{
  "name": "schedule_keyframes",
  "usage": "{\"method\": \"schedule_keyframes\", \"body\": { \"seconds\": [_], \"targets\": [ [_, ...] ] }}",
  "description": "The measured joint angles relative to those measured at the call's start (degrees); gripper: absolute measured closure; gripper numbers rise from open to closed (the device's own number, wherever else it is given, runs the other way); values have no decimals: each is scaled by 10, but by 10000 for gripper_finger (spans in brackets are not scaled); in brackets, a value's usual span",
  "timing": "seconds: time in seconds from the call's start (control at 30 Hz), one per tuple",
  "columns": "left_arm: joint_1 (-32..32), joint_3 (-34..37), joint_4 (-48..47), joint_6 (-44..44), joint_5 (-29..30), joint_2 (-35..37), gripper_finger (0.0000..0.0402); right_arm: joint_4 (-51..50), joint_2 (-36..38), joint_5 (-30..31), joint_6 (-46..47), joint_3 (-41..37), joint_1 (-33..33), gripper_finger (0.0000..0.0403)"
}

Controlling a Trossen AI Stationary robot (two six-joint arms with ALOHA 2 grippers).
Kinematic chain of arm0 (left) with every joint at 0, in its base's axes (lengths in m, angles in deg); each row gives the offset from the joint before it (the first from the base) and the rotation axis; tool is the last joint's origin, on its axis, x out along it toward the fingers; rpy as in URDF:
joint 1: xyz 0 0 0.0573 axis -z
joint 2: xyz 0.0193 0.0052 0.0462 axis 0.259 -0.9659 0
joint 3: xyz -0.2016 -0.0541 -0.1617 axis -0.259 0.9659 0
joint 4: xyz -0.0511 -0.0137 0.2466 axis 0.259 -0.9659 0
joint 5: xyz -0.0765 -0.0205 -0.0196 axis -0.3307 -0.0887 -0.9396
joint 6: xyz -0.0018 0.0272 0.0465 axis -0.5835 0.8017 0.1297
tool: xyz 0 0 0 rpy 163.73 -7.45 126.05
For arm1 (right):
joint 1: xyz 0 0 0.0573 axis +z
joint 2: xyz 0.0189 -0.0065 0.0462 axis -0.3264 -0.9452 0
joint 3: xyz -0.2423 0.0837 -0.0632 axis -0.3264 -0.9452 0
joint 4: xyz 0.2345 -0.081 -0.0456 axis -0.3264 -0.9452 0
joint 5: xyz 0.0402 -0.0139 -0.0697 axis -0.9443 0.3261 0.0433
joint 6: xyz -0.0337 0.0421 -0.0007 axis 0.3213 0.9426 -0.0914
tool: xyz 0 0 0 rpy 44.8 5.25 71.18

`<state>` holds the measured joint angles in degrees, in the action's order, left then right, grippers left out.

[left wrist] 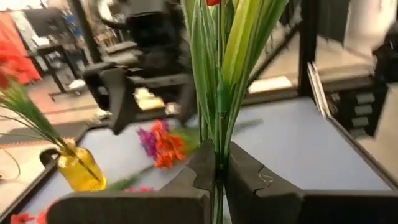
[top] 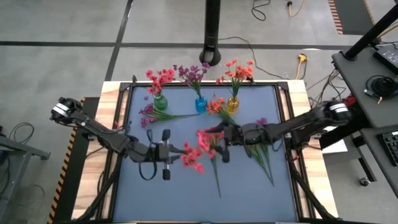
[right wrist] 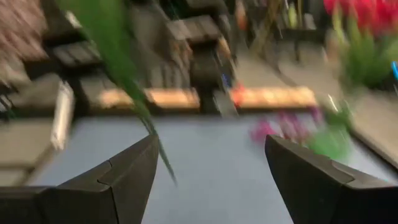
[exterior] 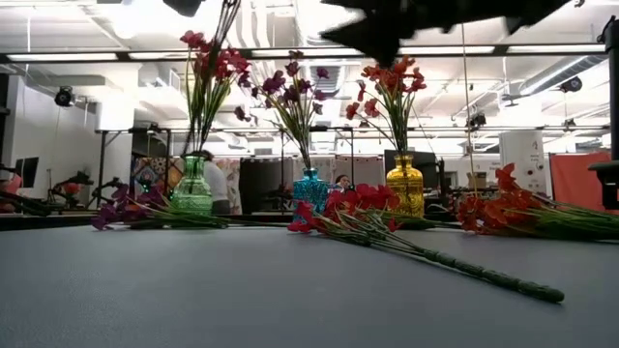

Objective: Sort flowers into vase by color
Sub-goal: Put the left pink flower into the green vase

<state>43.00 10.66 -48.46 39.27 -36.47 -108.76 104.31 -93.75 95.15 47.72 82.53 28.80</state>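
My left gripper (top: 174,153) (left wrist: 219,168) is over the middle of the mat, shut on a pink-red sprig (top: 191,155). My right gripper (top: 219,144) (right wrist: 211,168) hovers just right of it, open, holding nothing; a blurred green leaf (right wrist: 121,59) crosses its view. A second pink-red sprig (top: 210,142) (exterior: 353,205) lies flat on the mat, stem end (exterior: 532,288) toward the near edge. At the far side stand a green vase (top: 160,102) with pink-red flowers, a blue vase (top: 200,104) with purple and a yellow vase (top: 233,102) with orange. My left gripper pinches the sprig's green stem and leaves (left wrist: 217,146) between its two fingers. The fingers come level from the table's left. The stems run on past the fingertips, with the red blossoms (left wrist: 212,2) beyond them toward the right gripper. The sprig appears to be off the mat.
Loose on the mat: a purple sprig (top: 152,115) near the green vase, an orange sprig (top: 217,107) before the yellow vase, and a purple sprig with long leaves (top: 261,149) under the right arm. The mat's near half (top: 186,199) holds only the lying stem and that last sprig's stems and leaves.
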Motion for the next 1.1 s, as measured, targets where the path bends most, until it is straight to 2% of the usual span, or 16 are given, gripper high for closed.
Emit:
{"method": "schedule_keyframes", "body": {
  "seconds": [0.07, 0.17, 0.3, 0.53, 0.7, 0.83, 1.1],
  "targets": [
    [-4, 26, 28, 0, 3, 11, 401, 88, -36, -23, -18, 7, 1, 115],
    [-6, 57, 58, -3, 32, 25, 401, 150, -81, -50, -27, 28, 0, 115],
    [-9, 85, 79, -14, 55, 37, 401, 153, -130, -50, -28, 79, 0, 115],
    [-10, 93, 83, -26, 72, 39, 398, 119, -188, -49, -34, 174, -4, 128],
    [-11, 93, 83, -45, 73, 34, 396, 29, -223, -44, -37, 246, -9, 165],
    [-12, 90, 79, -49, 85, 33, 396, 21, -251, -44, -46, 286, -8, 204],
    [-10, 90, 78, -102, 87, 33, 393, 16, -252, -45, -48, 294, -9, 287]
  ]
}}
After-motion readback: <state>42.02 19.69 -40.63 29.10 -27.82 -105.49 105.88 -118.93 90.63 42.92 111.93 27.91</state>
